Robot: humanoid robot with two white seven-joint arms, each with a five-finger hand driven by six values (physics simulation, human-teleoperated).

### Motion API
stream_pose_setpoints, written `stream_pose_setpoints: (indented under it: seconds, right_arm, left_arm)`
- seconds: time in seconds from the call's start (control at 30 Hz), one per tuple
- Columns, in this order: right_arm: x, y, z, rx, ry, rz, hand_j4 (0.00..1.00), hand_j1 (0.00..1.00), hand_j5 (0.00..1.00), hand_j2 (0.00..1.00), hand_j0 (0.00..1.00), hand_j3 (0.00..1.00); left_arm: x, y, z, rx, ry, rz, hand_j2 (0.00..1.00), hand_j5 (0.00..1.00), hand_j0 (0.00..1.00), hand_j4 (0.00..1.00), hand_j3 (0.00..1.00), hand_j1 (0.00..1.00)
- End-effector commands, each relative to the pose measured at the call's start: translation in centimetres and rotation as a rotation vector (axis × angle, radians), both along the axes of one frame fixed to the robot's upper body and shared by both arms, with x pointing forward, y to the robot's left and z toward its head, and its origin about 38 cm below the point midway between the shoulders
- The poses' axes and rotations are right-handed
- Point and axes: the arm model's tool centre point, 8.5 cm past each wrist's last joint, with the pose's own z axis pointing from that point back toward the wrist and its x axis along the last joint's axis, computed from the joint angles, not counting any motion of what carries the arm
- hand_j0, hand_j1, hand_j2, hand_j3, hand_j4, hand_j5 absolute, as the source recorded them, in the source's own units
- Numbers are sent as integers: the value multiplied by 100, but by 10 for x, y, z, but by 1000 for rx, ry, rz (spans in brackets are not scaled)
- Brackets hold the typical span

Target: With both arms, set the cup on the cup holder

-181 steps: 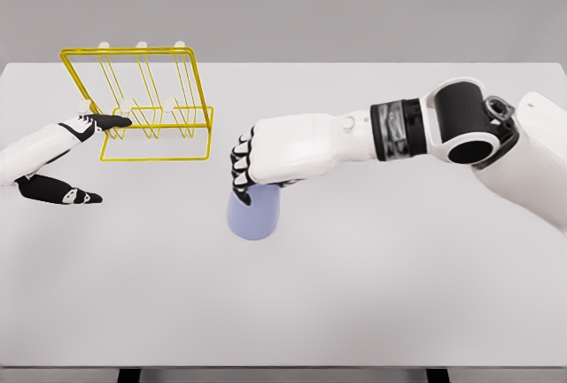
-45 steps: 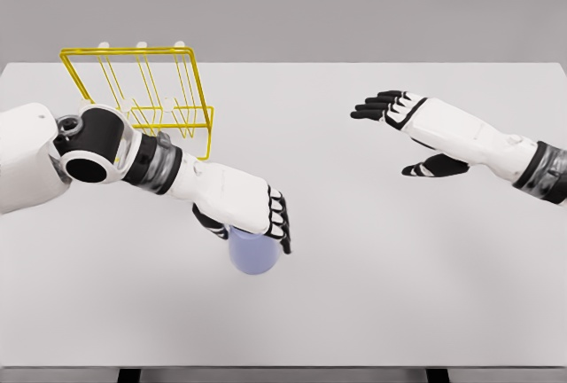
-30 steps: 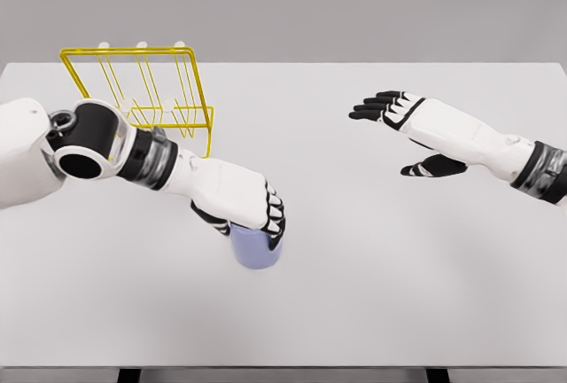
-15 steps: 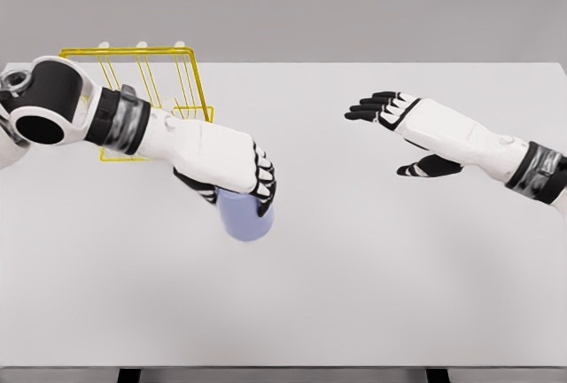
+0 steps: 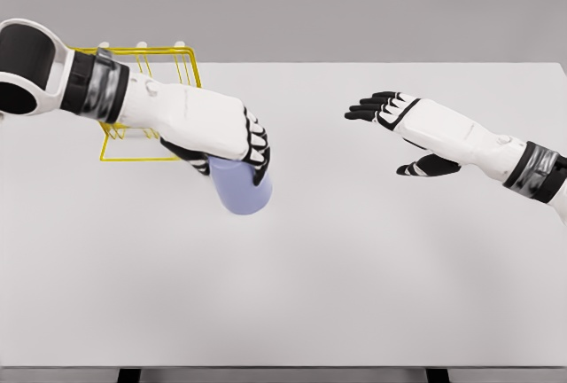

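My left hand (image 5: 232, 145) is shut on the lavender cup (image 5: 237, 188) and holds it lifted above the white table (image 5: 354, 259), tilted, its base pointing down and to the right. The yellow wire cup holder (image 5: 149, 104) stands at the table's back left, largely hidden behind my left forearm. My right hand (image 5: 399, 126) hovers open over the right half of the table, fingers stretched toward the left, holding nothing.
The table's front edge runs along the bottom of the view and its back edge meets a grey wall. Nothing else lies on the tabletop.
My left hand has raised the cup off the table and carried it up and slightly left, toward the holder. The right hand has barely moved.
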Motion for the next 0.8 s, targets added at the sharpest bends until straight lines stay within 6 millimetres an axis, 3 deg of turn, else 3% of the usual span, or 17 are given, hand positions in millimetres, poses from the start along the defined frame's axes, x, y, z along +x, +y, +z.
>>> stream_pose_setpoints:
  seconds: [0.0,0.77]
  right_arm:
    - [0,0,0,6,3,-1,100,100,100,100,100,100]
    - [2,-2,1,6,3,-7,100,100,100,100,100,100]
  left_arm:
    - [6,5,3,-6,0,25,55,55,55,55,55,55]
    - [37,30,47,-69,-106,146,55,55,55,55,55,55]
